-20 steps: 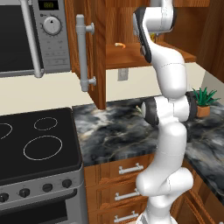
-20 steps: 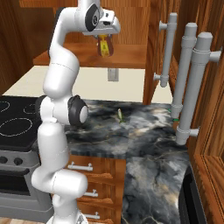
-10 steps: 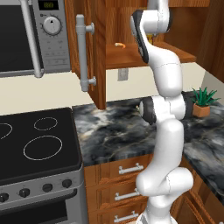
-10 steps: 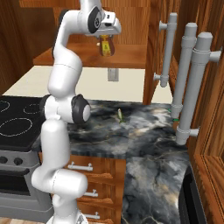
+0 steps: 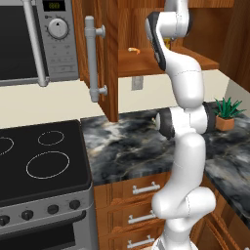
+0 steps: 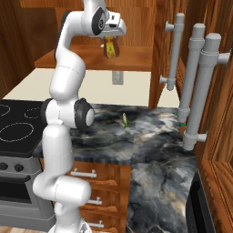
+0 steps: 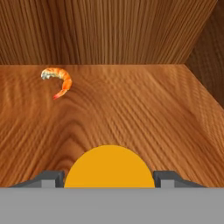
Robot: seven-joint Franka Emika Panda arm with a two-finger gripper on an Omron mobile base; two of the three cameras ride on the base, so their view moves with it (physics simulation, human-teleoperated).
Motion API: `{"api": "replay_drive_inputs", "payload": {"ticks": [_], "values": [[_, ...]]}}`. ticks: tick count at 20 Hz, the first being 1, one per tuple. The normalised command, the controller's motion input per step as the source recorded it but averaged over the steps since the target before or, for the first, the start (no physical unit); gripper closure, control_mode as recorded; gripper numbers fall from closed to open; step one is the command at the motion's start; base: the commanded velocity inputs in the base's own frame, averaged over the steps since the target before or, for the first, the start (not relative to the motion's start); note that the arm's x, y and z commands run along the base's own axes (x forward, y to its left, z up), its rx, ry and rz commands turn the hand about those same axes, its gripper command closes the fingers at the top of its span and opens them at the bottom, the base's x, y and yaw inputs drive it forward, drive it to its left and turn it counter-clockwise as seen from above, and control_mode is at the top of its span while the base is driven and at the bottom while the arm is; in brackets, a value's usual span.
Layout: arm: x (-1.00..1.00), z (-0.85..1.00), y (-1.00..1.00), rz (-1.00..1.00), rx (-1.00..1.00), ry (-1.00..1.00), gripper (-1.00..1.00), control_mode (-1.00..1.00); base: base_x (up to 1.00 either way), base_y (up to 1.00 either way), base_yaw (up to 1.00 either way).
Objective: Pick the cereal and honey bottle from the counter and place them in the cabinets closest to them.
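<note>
Two dark finger tips point(image 7: 54, 177) of the white arm's gripper point(image 6: 110, 42) flank the round orange-yellow cap of the small amber-brown honey bottle point(image 6: 109, 47), one on each side; the cap sits squarely between them at the near edge of the hand view, and the jaws look clasped on it, though actual contact is hard to confirm. Bottle hangs upright directly under the gripper, its base at or just above the plank shelf of the open reddish-brown wood-grain wall cabinet point(image 6: 136, 58); cannot tell if it touches. Beyond the gripper, further back and to one side on the same shelf, lies a small curled orange shrimp point(image 7: 58, 79), well apart from the bottle. Far below the gripper runs the black-and-grey marbled stone counter point(image 6: 150, 150), with a small potted green plant point(image 5: 226, 113) at its far end.
</note>
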Motion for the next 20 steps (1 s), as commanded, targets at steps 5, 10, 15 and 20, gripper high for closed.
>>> {"api": "replay_drive_inputs", "payload": {"ticks": [5, 10, 15, 20], "values": [[0.11, -0.11, 0.0, 0.0, 0.0, 0.0, 1.0, -1.0, 0.0, 0.0, 0.0], [0.0, 0.0, 0.0, 0.0, 0.0, 0.0, 1.0, -1.0, 0.0, 0.0, 0.0], [0.0, 0.0, 0.0, 0.0, 0.0, 0.0, -1.0, -1.0, 0.0, 0.0, 0.0], [0.0, 0.0, 0.0, 0.0, 0.0, 0.0, -1.0, -1.0, 0.0, 0.0, 0.0]]}}
